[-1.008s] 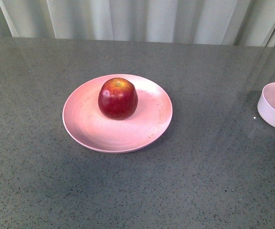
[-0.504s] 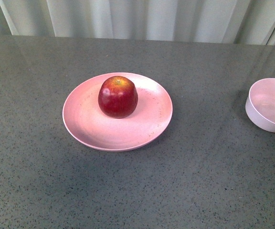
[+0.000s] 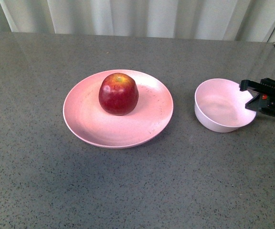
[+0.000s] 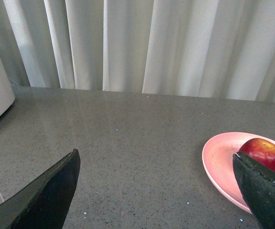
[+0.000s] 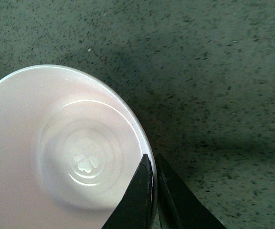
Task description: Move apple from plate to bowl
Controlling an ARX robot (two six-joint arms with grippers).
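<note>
My right pincer (image 5: 153,167) is clamped on the bowl (image 3: 218,107); my left pincer (image 4: 154,191) is spread wide.

On the right side of the scene, only the black end of my right arm shows in the front view, reaching in from the right edge low over the tabletop (image 3: 137,191). Its two dark fingers (image 5: 137,195) lie almost together with the bowl's right-hand wall nipped between them, one inside the rim and one outside. My left arm does not show in the front view. My left wrist view shows that pincer's two dark fingers (image 4: 51,195) far apart with nothing between them, held above the tabletop on the left.
</note>
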